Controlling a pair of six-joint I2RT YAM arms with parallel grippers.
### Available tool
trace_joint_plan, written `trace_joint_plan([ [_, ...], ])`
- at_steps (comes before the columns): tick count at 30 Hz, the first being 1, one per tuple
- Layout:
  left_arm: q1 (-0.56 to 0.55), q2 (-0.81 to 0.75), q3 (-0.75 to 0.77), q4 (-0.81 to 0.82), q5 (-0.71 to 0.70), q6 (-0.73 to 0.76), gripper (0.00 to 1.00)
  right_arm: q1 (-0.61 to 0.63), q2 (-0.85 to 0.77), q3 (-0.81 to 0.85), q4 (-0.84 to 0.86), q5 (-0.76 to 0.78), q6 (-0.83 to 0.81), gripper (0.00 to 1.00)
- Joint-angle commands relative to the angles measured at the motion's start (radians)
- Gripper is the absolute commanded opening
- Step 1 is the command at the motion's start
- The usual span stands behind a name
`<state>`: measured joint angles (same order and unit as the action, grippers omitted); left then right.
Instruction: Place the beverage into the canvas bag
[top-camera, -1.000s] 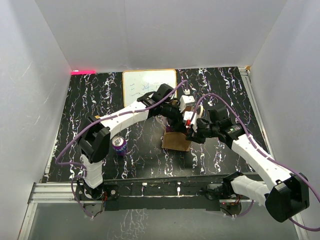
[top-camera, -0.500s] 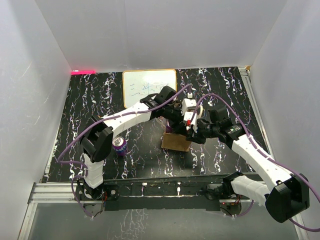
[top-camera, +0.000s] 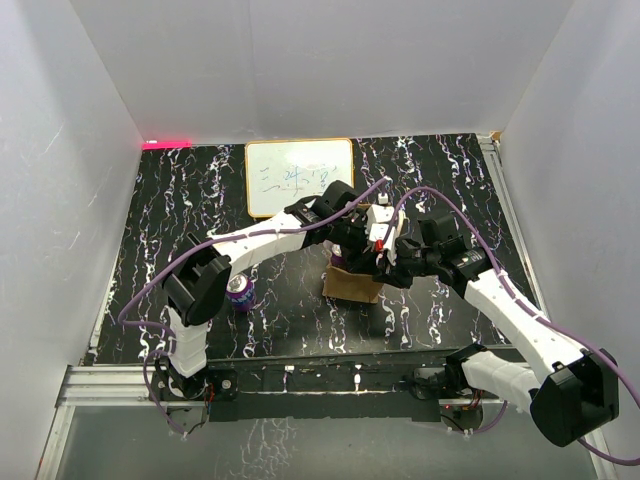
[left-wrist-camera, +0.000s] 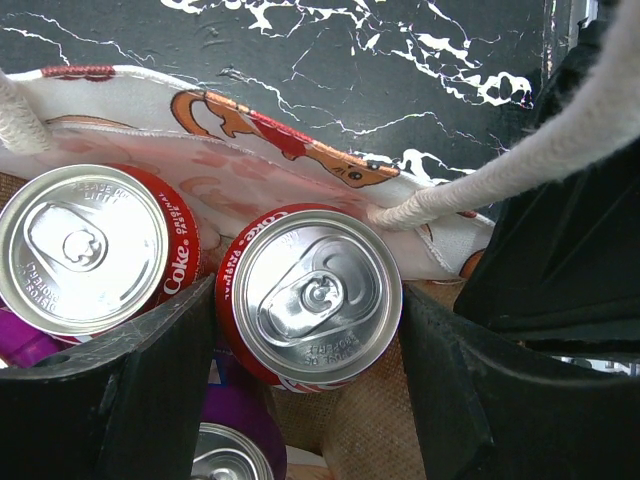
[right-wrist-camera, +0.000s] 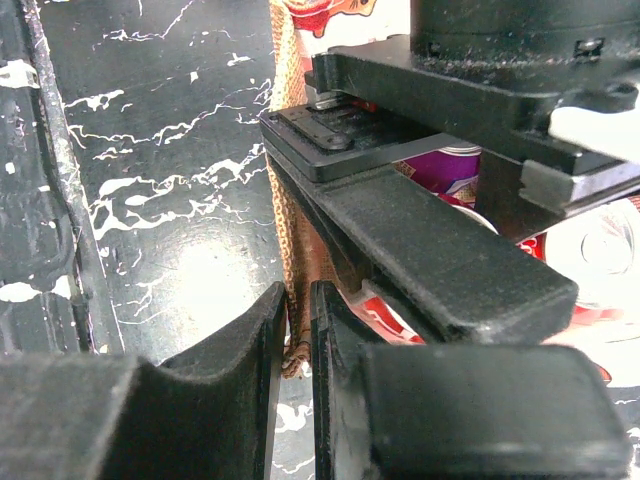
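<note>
The canvas bag (top-camera: 352, 284) stands mid-table, its red-and-white patterned side (left-wrist-camera: 300, 150) and a cream handle (left-wrist-camera: 520, 160) showing in the left wrist view. My left gripper (left-wrist-camera: 305, 300) reaches down into the bag's mouth. Its fingers press both sides of the beverage (left-wrist-camera: 315, 295), an upright red cola can. My right gripper (right-wrist-camera: 298, 310) is shut on the bag's woven rim (right-wrist-camera: 288, 200), pinching it from the right side. In the overhead view the left gripper (top-camera: 352, 250) and the right gripper (top-camera: 385, 270) meet above the bag.
Inside the bag stand another red cola can (left-wrist-camera: 85, 247) and a purple can (left-wrist-camera: 235, 445). A second purple can (top-camera: 238, 291) stands on the table left of the bag. A white framed whiteboard (top-camera: 298, 175) lies at the back. White walls close in the black marbled table (top-camera: 170, 200).
My left arm has moved only slightly, lowering its gripper a little at the bag. The right arm and the bag have stayed in place.
</note>
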<state>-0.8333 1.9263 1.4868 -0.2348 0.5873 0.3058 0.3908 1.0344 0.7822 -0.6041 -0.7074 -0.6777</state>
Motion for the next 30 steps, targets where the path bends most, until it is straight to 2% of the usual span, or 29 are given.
trace_joint_plan([
  [1, 0.003, -0.021, -0.008, 0.039, -0.003, 0.015, 0.00, 0.002, -0.036, 0.007, -0.013, -0.063, 0.006, 0.17],
  [3, 0.003, -0.009, 0.001, 0.021, 0.010, 0.023, 0.00, 0.000, -0.038, 0.005, -0.011, -0.063, 0.006, 0.17],
  [10, 0.002, 0.035, 0.057, -0.067, 0.021, 0.061, 0.16, -0.007, -0.040, 0.000, -0.008, -0.064, 0.009, 0.17],
  [14, 0.002, 0.055, 0.087, -0.114, 0.034, 0.067, 0.27, -0.008, -0.041, 0.000, -0.005, -0.064, 0.011, 0.17],
  [21, 0.002, 0.041, 0.081, -0.116, 0.040, 0.063, 0.53, -0.009, -0.040, -0.003, -0.003, -0.064, 0.010, 0.17],
  [30, 0.003, 0.043, 0.135, -0.165, 0.043, 0.064, 0.71, -0.011, -0.039, -0.001, -0.002, -0.067, 0.011, 0.17],
])
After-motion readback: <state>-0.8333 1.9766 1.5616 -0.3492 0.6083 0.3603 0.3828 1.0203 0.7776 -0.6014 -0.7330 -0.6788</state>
